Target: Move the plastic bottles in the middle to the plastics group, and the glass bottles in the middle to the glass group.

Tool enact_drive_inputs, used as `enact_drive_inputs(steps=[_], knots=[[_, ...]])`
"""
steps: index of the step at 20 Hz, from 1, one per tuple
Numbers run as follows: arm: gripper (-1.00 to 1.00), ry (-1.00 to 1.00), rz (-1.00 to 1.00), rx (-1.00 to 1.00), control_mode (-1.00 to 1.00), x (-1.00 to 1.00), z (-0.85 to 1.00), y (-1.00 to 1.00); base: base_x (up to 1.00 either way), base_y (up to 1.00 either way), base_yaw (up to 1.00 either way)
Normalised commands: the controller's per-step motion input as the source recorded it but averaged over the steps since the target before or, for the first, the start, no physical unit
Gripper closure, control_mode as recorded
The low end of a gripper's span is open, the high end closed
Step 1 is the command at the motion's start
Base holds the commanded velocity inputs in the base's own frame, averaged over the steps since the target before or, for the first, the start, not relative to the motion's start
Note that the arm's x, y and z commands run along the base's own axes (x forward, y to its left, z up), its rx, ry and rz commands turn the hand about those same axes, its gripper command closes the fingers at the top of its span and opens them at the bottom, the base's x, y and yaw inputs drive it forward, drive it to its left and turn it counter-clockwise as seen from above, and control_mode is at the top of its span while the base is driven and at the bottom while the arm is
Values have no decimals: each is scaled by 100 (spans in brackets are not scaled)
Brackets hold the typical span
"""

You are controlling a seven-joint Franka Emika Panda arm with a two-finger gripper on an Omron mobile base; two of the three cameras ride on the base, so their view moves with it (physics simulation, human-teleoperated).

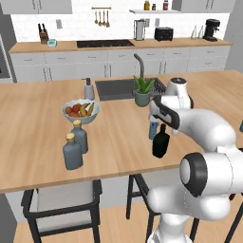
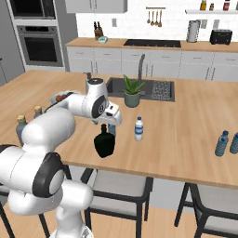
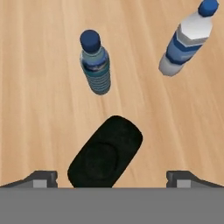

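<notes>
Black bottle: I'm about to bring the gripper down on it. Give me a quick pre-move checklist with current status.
1. Gripper open wide: ok.
2. Black bottle upright on the island counter: ok.
3. Bottle between the fingertips in the hand view: ok, slightly left of centre.
4. Nearby plastic bottles apart from the black one: ok.
5. Glass group standing, counter free beside it: ok.
6. Body's long side matched to the jaw line: no, turned diagonally to it.

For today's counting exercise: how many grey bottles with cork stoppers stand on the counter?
2. One grey bottle stands in front of the fruit bowl, the other beside it, nearer the edge of the counter. The arm may hide others.
</notes>
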Motion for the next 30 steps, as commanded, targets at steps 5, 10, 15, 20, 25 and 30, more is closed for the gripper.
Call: enact_drive_inputs(steps=[5,10,15,20,25,30], knots=[[-100,0,3,0,-100,-18,-17,19,0,0,0],[-100,-3,1,0,-100,5,-6,10,0,0,0],[-100,-3,3,0,-100,42,-24,0,0,0,0],[-100,-7,4,0,-100,6,-15,0,0,0,0],[-100,-5,3,0,-100,-4,0,0,0,0,0],[-100,-4,7,0,-100,-2,-12,0,0,0,0]])
